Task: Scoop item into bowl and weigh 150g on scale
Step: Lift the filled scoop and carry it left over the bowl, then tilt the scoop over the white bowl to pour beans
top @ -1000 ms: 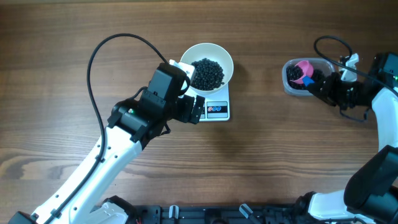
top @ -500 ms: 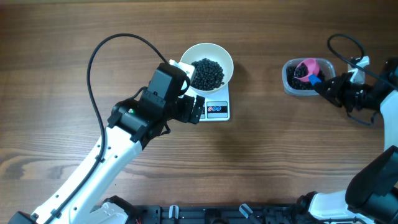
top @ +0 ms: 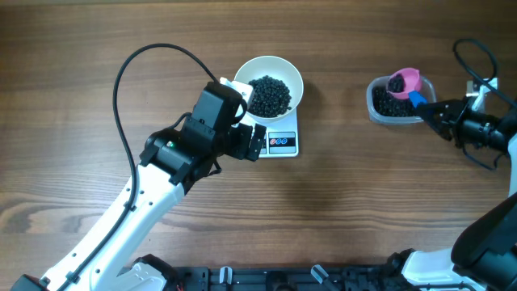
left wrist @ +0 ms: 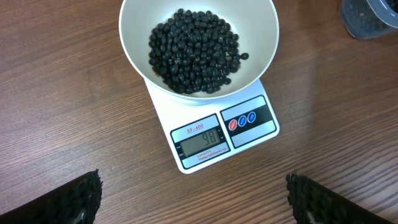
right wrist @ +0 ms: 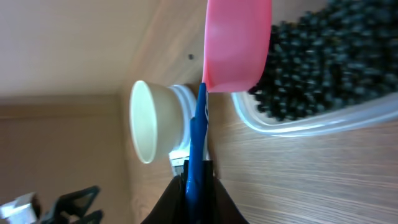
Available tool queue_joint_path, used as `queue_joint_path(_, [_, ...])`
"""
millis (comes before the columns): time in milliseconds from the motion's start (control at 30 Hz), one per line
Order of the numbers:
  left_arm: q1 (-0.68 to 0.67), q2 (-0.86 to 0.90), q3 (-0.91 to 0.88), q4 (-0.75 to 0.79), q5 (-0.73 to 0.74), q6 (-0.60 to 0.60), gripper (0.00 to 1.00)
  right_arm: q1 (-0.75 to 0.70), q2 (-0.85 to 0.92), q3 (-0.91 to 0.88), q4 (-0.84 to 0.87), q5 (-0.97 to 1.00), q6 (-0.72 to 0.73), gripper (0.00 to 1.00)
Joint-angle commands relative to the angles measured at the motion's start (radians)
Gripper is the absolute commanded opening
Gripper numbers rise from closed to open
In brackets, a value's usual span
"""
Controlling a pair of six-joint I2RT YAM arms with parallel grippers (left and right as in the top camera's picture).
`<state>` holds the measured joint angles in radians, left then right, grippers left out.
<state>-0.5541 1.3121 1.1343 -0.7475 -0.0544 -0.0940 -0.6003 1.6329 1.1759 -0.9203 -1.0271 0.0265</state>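
Note:
The white bowl stands on the scale, with a heap of the black item inside. In the left wrist view the bowl and item sit above the scale, whose display shows 98. My left gripper hovers at the scale's left front, open and empty. My right gripper is shut on the blue handle of the pink scoop, which sits tilted over a clear tub of the item.
A black cable loops over the table behind the left arm. Another cable curls near the right arm at the table's right edge. Bare wood lies between the scale and the tub.
My right arm has drawn back to the right, and the pink scoop has shifted right and toward the tub's far edge. The left arm, bowl and scale have not moved.

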Motion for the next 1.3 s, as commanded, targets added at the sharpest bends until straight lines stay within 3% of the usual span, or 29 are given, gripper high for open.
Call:
queue_joint_path(0, [0.002, 0.008, 0.014, 0.002, 0.008, 0.011, 1.0, -0.003, 0.013, 0.006, 0.0, -0.187, 0.0, 0.04])
queue_joint_path(400, [0.002, 0.008, 0.014, 0.002, 0.008, 0.011, 1.0, 0.048, 0.013, 0.006, 0.0, -0.415, 0.029, 0.04])
queue_joint_path(833, [0.002, 0.008, 0.014, 0.002, 0.008, 0.011, 1.0, 0.347, 0.013, 0.006, 0.165, -0.41, 0.116, 0.04])
queue_joint_path(1267, [0.002, 0.008, 0.014, 0.002, 0.008, 0.011, 1.0, 0.568, 0.01, 0.007, 0.416, -0.108, 0.13, 0.04])
